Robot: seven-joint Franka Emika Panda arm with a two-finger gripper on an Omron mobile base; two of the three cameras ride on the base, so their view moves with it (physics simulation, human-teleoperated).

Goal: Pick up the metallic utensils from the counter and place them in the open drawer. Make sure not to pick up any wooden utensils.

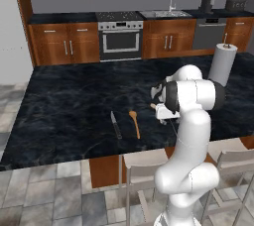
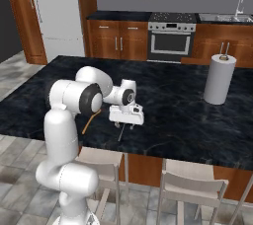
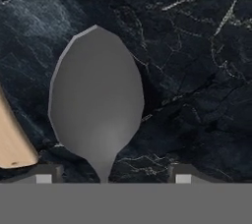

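The counter (image 1: 74, 101) carries everything, and the arm reaches low over its near edge. A paper-towel roll (image 1: 222, 64) stands well off toward the right side. On the near half lie the knife (image 1: 116, 125) and, just beside it, a wooden spoon (image 1: 135, 123), both pointing toward the near edge and apart from each other.

The gripper (image 3: 113, 176) is down right over the metal spoon (image 3: 96, 100), close to the stone; in the right base view the spoon's thin handle (image 2: 120, 134) runs out below the hand toward the near edge. In the hand view the grey bowl sits between the two fingertips (image 3: 45, 174), which stand spread on either side of the neck, not pinching it yet. The end of another wooden piece (image 3: 12, 142) lies just beside the left tip (close enough to matter).

The step in hand looks like the grasp of the first metal piece; nothing is lifted yet. Next, the fingers need to close squarely on the thin neck without catching the wood, then lift straight up before carrying to the drawer.
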